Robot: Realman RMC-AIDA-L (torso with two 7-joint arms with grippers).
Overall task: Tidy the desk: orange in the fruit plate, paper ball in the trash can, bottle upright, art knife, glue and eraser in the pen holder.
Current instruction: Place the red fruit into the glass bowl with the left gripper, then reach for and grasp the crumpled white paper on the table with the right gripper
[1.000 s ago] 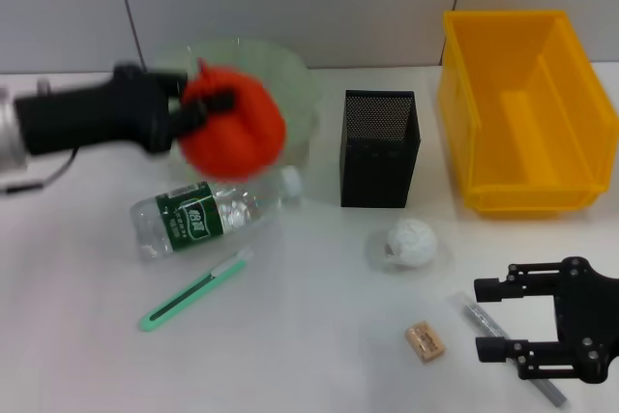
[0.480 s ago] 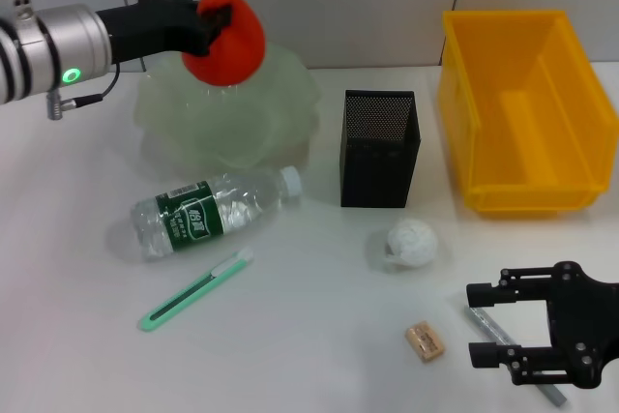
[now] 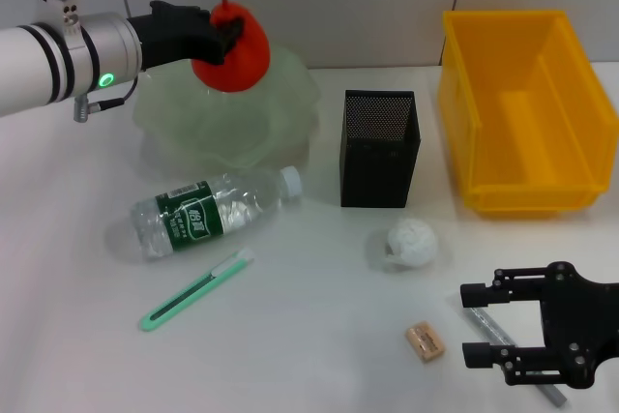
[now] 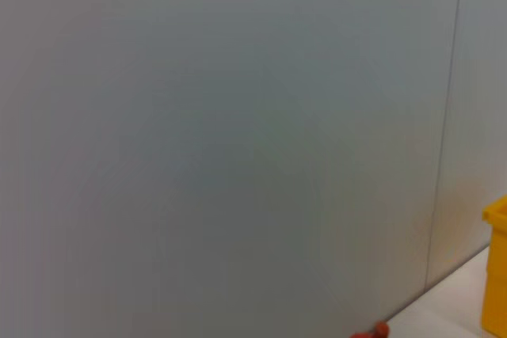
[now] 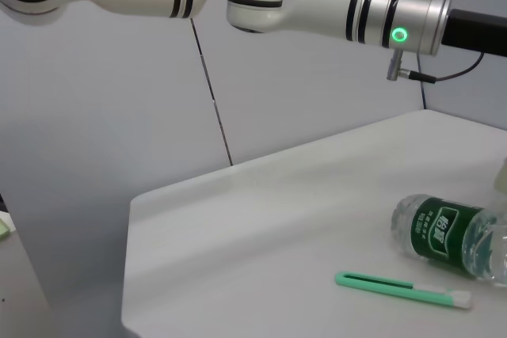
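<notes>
My left gripper (image 3: 224, 34) is shut on the orange (image 3: 235, 55) and holds it over the far side of the pale green fruit plate (image 3: 227, 118). A sliver of the orange shows in the left wrist view (image 4: 372, 332). The clear bottle (image 3: 208, 213) with a green label lies on its side, also in the right wrist view (image 5: 451, 231). The green art knife (image 3: 196, 288) lies in front of it, also in the right wrist view (image 5: 400, 288). The paper ball (image 3: 411, 242), eraser (image 3: 425, 341) and grey glue stick (image 3: 508, 350) lie at the front right. My right gripper (image 3: 481, 323) is open over the glue stick.
A black mesh pen holder (image 3: 379, 147) stands mid-table. A yellow bin (image 3: 522, 108) sits at the back right. The wall is close behind the plate.
My left gripper has carried the orange down and back, from in front of the plate to over its far side. My right gripper has drifted slightly left and toward the front edge.
</notes>
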